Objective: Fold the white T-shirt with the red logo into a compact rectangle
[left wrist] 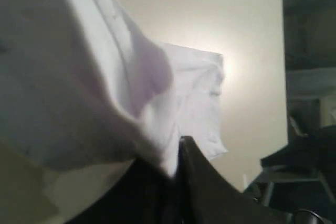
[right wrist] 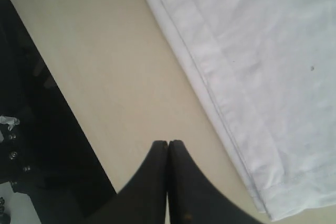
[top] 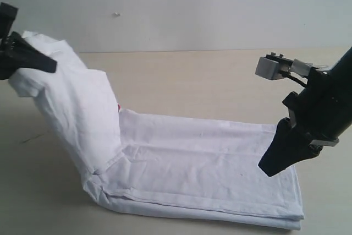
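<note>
The white T-shirt [top: 198, 163] lies on the table as a long folded strip. Its left end is lifted and hangs from my left gripper [top: 49, 64] at the upper left. In the left wrist view that gripper [left wrist: 177, 153] is shut on a fold of the T-shirt [left wrist: 121, 72], with cloth draped over one finger. Only a sliver of the red logo [top: 118, 107] peeks out where the raised part meets the flat part. My right gripper [top: 268, 168] is shut and empty, well above the table by the strip's right end. In its wrist view the right gripper [right wrist: 168, 144] is over bare table beside the T-shirt's hem [right wrist: 252, 51].
The tan table [top: 192, 75] runs back to a pale wall. A black part of my own arm shows close to my right gripper in its wrist view. Beyond the table, dark furniture [left wrist: 310, 156] shows in the left wrist view.
</note>
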`<action>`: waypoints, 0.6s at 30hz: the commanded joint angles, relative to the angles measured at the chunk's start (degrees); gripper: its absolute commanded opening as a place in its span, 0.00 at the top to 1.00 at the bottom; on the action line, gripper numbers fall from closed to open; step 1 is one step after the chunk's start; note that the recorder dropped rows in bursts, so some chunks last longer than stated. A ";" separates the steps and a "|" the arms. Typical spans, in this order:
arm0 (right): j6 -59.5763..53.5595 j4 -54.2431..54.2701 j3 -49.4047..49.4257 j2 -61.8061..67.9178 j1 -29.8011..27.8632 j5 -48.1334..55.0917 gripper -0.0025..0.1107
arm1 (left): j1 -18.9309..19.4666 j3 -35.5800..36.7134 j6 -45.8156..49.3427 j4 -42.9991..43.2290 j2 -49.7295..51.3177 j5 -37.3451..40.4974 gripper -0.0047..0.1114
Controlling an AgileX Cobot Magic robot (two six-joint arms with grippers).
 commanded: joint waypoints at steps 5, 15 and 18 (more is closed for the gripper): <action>-0.27 0.61 0.11 -1.02 -0.12 -0.11 0.98 | -20.73 -0.24 -3.42 -11.11 -1.36 -1.31 0.96; 0.87 -1.00 0.11 -7.84 -0.12 -0.11 0.98 | -40.94 -0.24 -4.65 -11.14 4.41 -25.52 0.96; 0.86 -1.13 0.11 -9.18 -0.12 -0.35 0.98 | -43.62 -0.24 -4.42 -13.10 8.63 -26.07 0.96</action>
